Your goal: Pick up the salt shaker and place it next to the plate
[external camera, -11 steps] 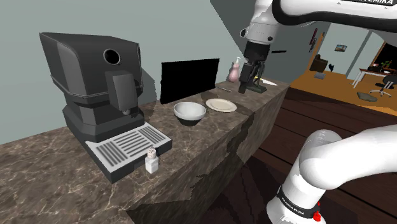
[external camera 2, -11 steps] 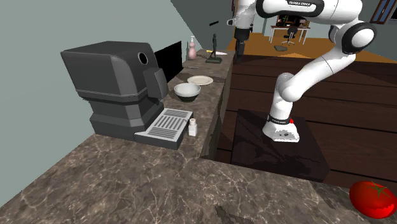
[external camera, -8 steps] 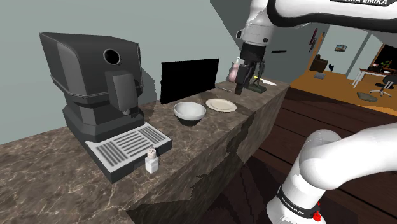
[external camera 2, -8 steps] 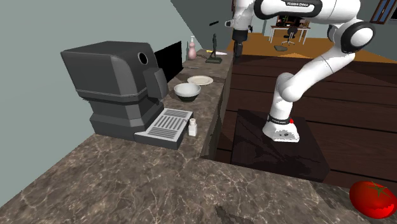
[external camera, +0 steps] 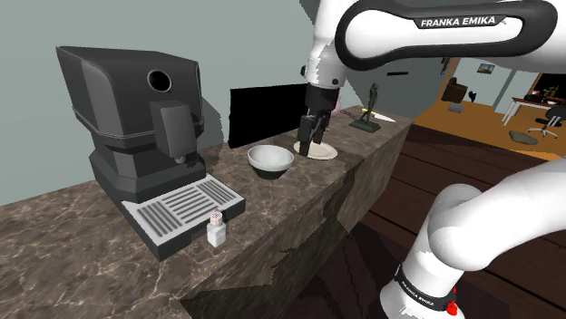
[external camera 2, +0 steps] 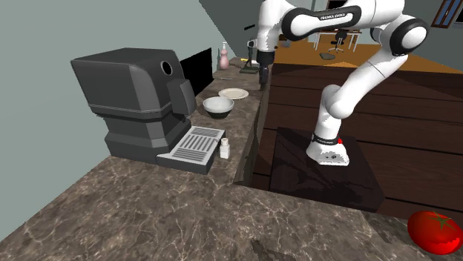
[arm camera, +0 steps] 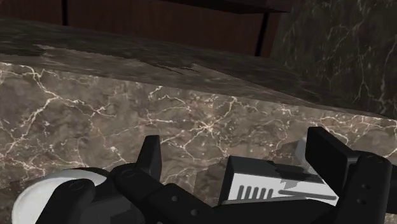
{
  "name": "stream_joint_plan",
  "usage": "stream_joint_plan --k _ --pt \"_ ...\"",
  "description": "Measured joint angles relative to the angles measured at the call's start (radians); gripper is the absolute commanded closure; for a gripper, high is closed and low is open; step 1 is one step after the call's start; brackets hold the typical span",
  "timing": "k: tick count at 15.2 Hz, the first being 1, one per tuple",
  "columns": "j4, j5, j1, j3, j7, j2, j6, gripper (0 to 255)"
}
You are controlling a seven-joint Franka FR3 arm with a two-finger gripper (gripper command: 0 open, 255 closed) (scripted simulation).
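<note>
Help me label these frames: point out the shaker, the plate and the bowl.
shaker (external camera: 216,235), shoulder view, its body.
plate (external camera 2: 233,93), second exterior view, its middle.
bowl (external camera: 270,160), shoulder view, its inside.

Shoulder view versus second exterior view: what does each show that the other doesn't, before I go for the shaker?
Shoulder view, not the second exterior: a small picture on the far room's wall. Second exterior, not the shoulder: a red tomato on the near end of the counter. Both: the shaker standing by the coffee machine and its tray, the bowl, the plate, and the gripper above the counter close to the plate, well away from the shaker.
</note>
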Motion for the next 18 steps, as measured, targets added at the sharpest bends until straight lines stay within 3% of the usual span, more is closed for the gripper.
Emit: stream_joint_plan --k 10,18 --pt "0.054 0.021 0.031 0.156 0.143 0.288 0.226 0" --pt "0.202 -0.062 0.051 0.26 0.288 0.576 0.345 0"
